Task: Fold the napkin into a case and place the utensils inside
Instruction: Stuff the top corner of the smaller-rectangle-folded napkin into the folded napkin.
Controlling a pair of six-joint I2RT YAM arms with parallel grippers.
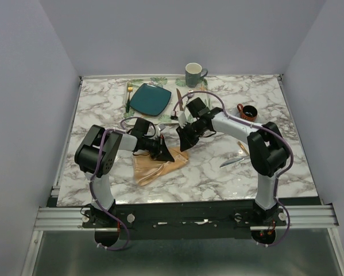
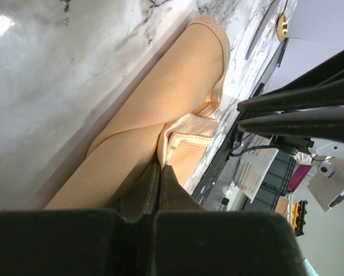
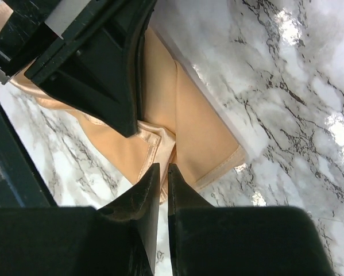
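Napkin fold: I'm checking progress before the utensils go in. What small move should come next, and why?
Probably open the right gripper and close it on the napkin's edge while the left holds still. The left gripper is shut on a raised fold of the napkin, which lies only partly folded on the marble. The right gripper sits at its hem with the fingers nearly together. Whether it grips the cloth is unclear.

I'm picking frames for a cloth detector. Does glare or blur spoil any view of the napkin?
Top view: evenly lit, napkin sharp. Left wrist: glare on the marble at top left, near fingers blurred, napkin clear. Right wrist: glare spots on the marble at right, napkin sharp.
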